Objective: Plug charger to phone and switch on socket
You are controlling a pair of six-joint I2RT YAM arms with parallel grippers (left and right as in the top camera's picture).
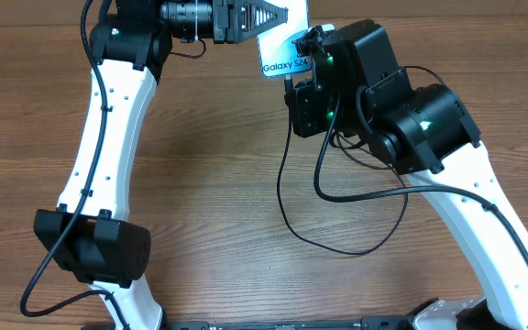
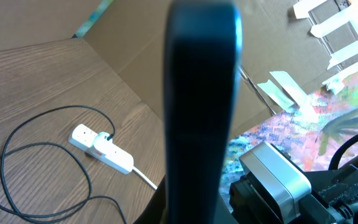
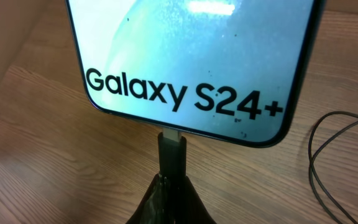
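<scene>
Now left arm (image 1: 108, 119) and right arm (image 1: 484, 202) reach forward, left tool (image 1: 280, 18) clenched on phone (image 1: 280, 57), right tool (image 3: 171, 183) pinching charger (image 3: 171, 149) tip.

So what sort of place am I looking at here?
Likely a robotics test bench: a left arm and a right arm at a wood-grain table, cardboard boarding beside it, a power strip set out.

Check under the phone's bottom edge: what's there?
The plug of the charger meets the phone there, pinched by the right gripper. Beneath lies the wooden table. The port itself is covered, but a strip of silver connector still shows, so the plug is not fully in.
</scene>
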